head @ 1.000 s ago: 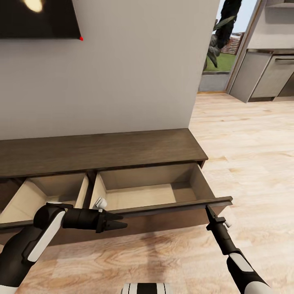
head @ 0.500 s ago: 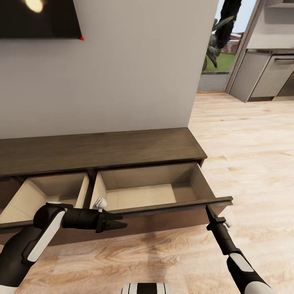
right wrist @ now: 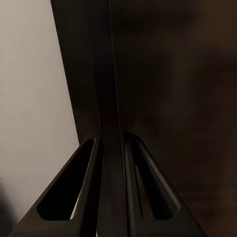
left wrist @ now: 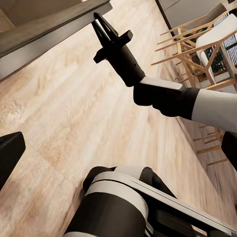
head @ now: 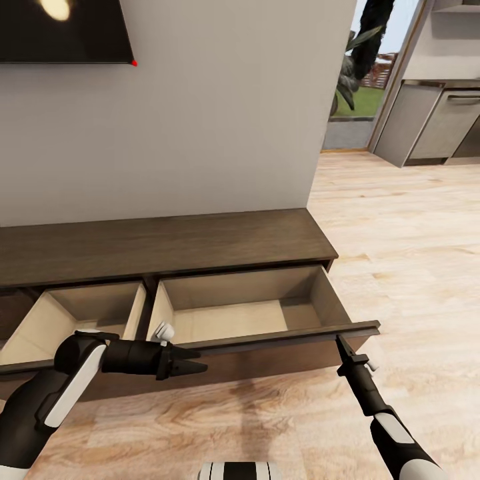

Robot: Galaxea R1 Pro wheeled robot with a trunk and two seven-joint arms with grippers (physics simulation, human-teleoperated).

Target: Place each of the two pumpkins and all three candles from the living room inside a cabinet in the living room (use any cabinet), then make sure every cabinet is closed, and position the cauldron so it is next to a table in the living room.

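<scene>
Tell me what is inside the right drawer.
The right drawer shows only its pale floor and walls, with nothing on them. Its front panel hides the nearest strip of floor, so that part cannot be checked.

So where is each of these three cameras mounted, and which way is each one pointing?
Head view: from the robot's head, looking down at the cabinet with two open drawers; both arms show, the left gripper in front of the drawer front, the right gripper at its right end.
Left wrist view: on the left arm, looking across the wooden floor at the right gripper; chairs stand beyond.
Right wrist view: on the right arm, close up along its fingers, shut on the drawer front's dark edge.
Shared: head and left wrist views both show the right gripper at the drawer front.
</scene>
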